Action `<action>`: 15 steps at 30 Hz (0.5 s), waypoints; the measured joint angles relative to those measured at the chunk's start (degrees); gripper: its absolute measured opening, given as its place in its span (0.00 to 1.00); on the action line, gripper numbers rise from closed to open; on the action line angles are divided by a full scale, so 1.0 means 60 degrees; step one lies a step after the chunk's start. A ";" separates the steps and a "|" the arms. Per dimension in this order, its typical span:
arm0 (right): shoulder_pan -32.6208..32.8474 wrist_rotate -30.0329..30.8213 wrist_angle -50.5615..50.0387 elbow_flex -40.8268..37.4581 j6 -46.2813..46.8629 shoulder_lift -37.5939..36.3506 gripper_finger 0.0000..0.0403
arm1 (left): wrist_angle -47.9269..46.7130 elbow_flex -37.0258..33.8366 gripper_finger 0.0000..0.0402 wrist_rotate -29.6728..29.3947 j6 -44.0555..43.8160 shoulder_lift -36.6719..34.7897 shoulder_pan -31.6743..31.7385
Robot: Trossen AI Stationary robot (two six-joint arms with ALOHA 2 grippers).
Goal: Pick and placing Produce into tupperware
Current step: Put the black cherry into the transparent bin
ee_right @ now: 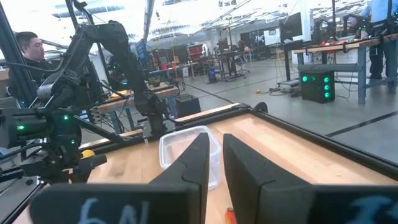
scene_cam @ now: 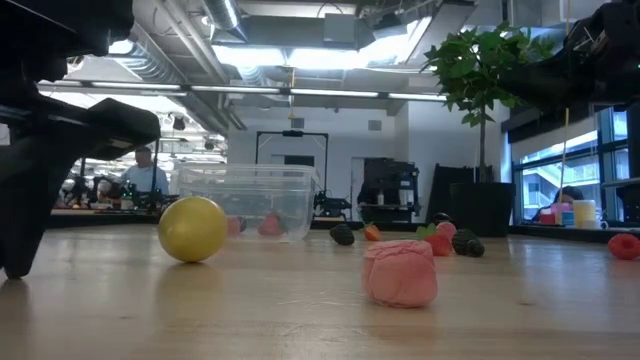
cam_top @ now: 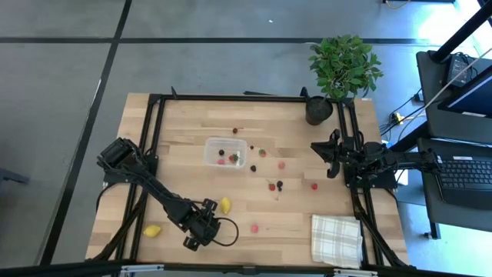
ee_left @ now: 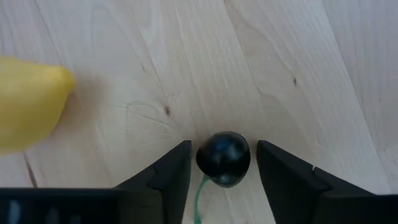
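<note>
Left gripper (ee_left: 222, 180) is down at the table (cam_top: 184, 131) near its 7 o'clock edge, fingers (ee_left: 166, 177) spread either side of a dark berry (ee_left: 224, 158) with a green stem; small gaps show on both sides, so it brackets the berry without pinching it. In the high view that gripper (cam_top: 201, 231) sits low on the wood, with one yellow lemon-shaped piece (cam_top: 225, 205) just at its 1 o'clock and a second yellow one (cam_top: 152, 230) at its 9 o'clock, near the table's edge. The left wrist view catches the nearer lemon (ee_left: 28, 102) close beside the berry, not touching. Tupperware (cam_top: 225, 151) stands upright a little toward 12 o'clock of table centre, with a few red and dark pieces inside (cam_top: 234, 158). More produce is loose on the wood: a cluster at 4 o'clock of the tub (cam_top: 272, 185), singles toward 3 o'clock (cam_top: 281, 165), one red piece (cam_top: 254, 228) at 3 o'clock of the left gripper. Low view shows a pink-red piece (scene_cam: 400, 272) nearest the camera, with the clear tub (scene_cam: 250, 200) behind. Right gripper (cam_top: 321, 149) hangs over the 3 o'clock side of the table, fingers (ee_right: 186, 168) slightly apart, holding nothing. Potted plant (cam_top: 342, 65) is at the 1 o'clock corner, checked cloth (cam_top: 336, 240) at the 5 o'clock corner.
</note>
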 joint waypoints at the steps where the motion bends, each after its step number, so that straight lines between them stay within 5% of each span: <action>1: -0.0004 0.0000 0.0000 0.0000 0.0000 0.0000 0.13 | 0.0000 0.0000 0.39 0.0000 0.0000 0.0000 0.0000; 9: -0.0004 0.0000 0.0000 0.0000 -0.0007 0.0000 0.13 | -0.0018 -0.0007 0.27 -0.0007 -0.0001 -0.0003 0.0000; 15: -0.0004 -0.0004 0.0000 0.0000 -0.0011 0.0000 0.13 | -0.0107 0.0049 0.30 -0.0011 -0.0007 0.0008 0.0004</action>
